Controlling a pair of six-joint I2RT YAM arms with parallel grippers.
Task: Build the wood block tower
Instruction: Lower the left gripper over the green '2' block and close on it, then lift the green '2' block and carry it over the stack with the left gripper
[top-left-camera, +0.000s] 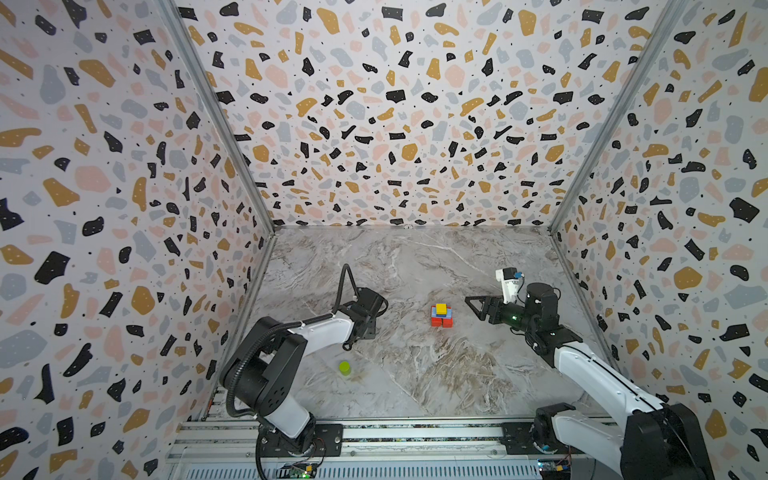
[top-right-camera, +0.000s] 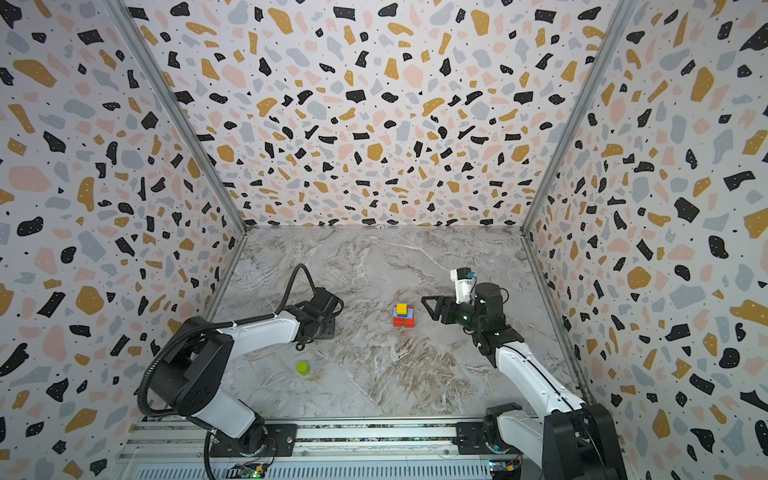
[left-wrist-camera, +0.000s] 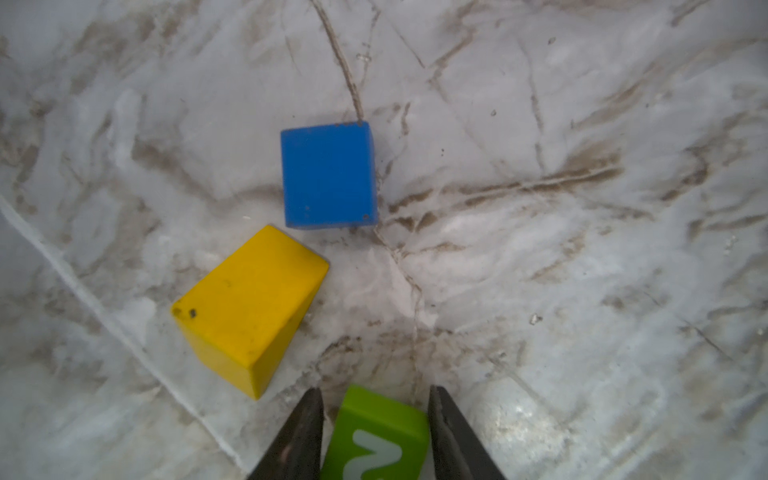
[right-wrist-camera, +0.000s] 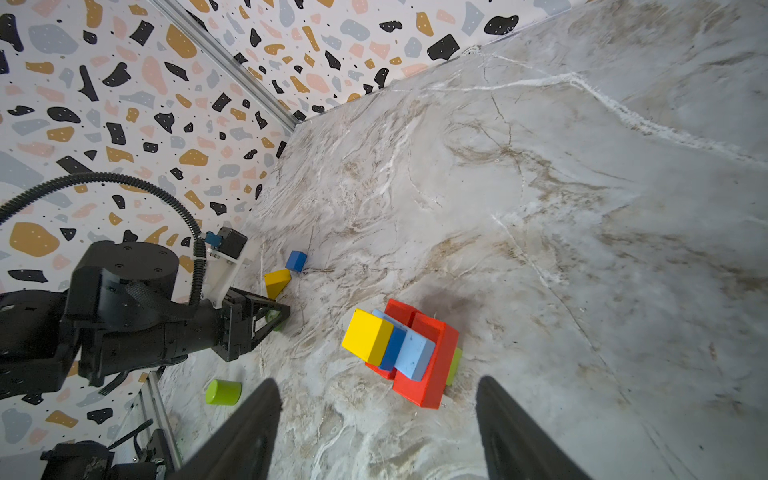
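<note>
Cylinder (top-left-camera: 344, 367), lime green, sits alone nearest the base rail (top-left-camera: 374, 432). Beyond it, the left gripper (left-wrist-camera: 376, 390) flanks a green block (left-wrist-camera: 374, 432); whether its fingers pinch it I cannot tell. Only the wrist views show the yellow block (left-wrist-camera: 249, 307) and blue cube (left-wrist-camera: 328, 174) farther on; from above the arm (top-left-camera: 324, 330) hides them. Mid-table stands the wood block tower (top-left-camera: 441, 316), with the right gripper (top-left-camera: 471, 306) beside it, spread and empty.

We find the scene bright and evenly lit, with one soft shadow on the worktop (right-wrist-camera: 540, 208) beside the wood block tower (right-wrist-camera: 415, 357) in the right wrist view. Both top views bow at their edges, and the left wrist view looks hazy, with pale glare.
</note>
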